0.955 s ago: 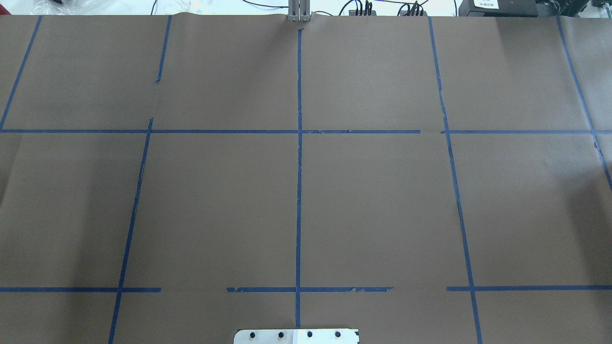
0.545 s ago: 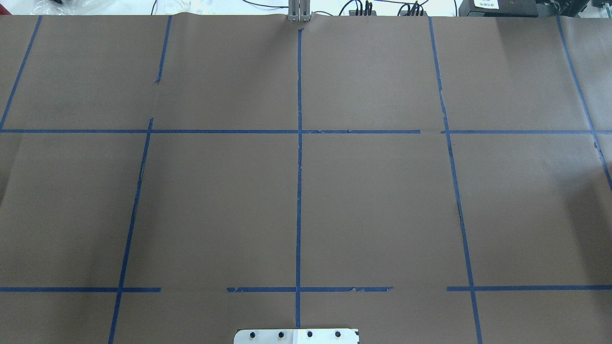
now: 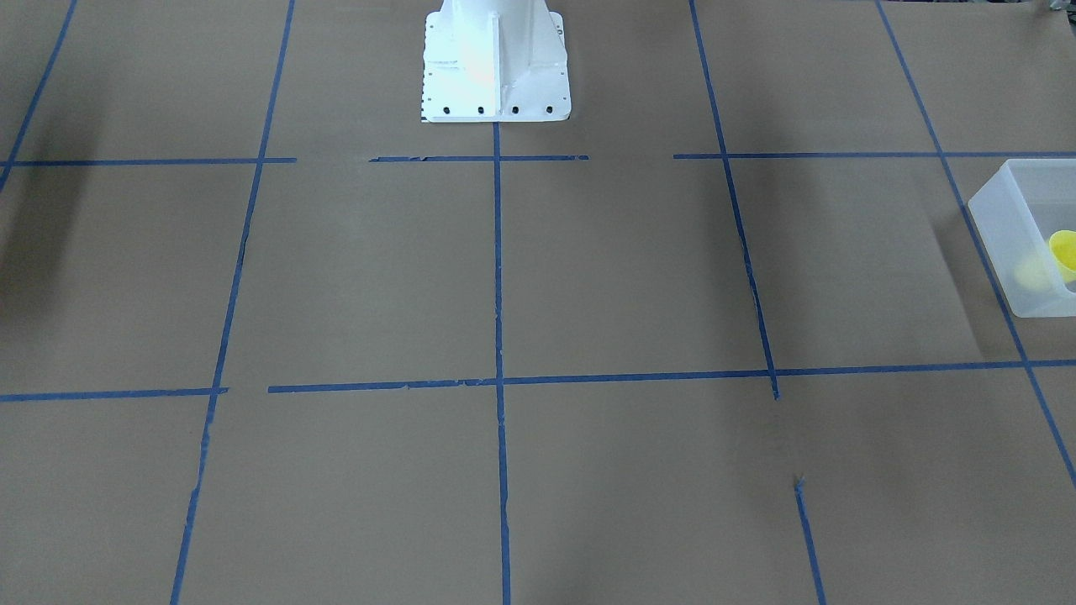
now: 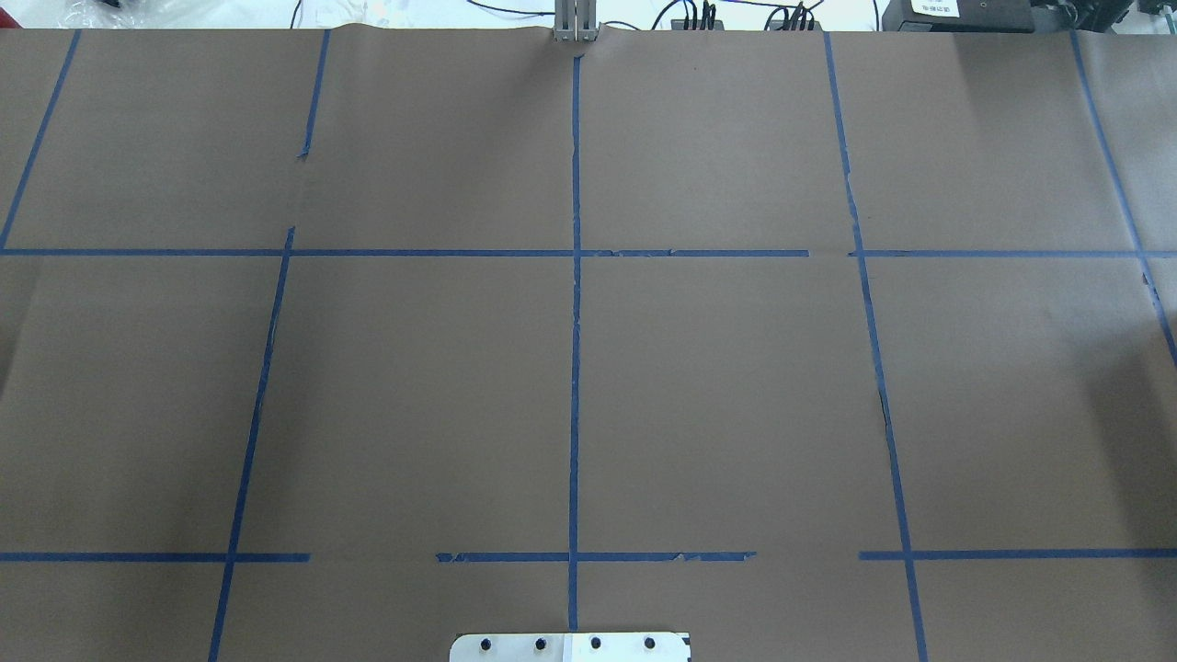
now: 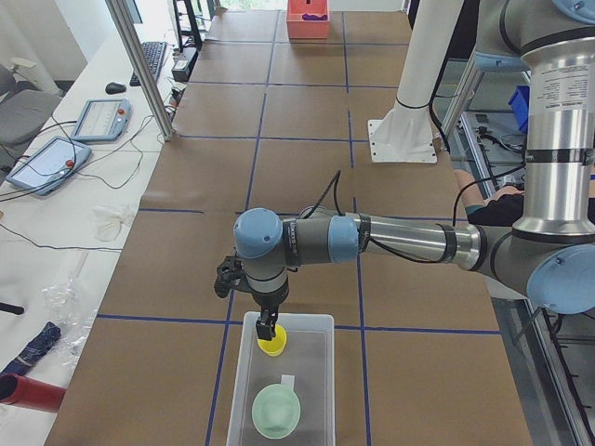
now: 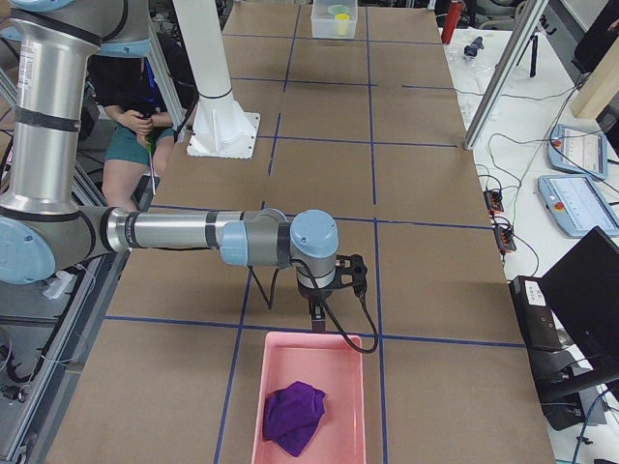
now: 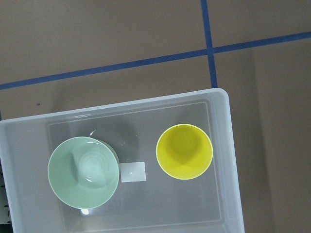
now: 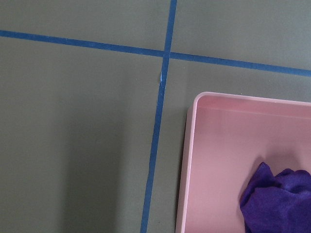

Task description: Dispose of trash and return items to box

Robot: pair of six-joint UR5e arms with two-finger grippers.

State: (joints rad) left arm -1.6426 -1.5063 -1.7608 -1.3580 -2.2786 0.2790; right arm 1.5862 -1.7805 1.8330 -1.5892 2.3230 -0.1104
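Note:
The yellow cup [image 7: 184,151] stands upright in the frosted box [image 7: 228,145], next to the mint-green bowl [image 7: 83,171] and a white label [image 7: 132,172]. In the exterior left view my left gripper [image 5: 267,329] hangs just above the cup [image 5: 271,345] in the box [image 5: 316,372]; I cannot tell whether it is open or shut. The box's end [image 3: 1009,227] and the cup [image 3: 1064,252] show at the front-facing view's right edge. My right gripper [image 6: 316,314] hangs beside the pink tray [image 6: 261,387], which holds a purple cloth [image 6: 295,418]; I cannot tell its state.
The brown paper table cover [image 4: 736,386] carries blue tape lines. The robot's white base [image 3: 494,67] stands at the table's near edge. The pink tray [image 8: 189,160] and the purple cloth [image 8: 274,199] fill the right wrist view's lower right. Tablets and cables lie beyond the far edge.

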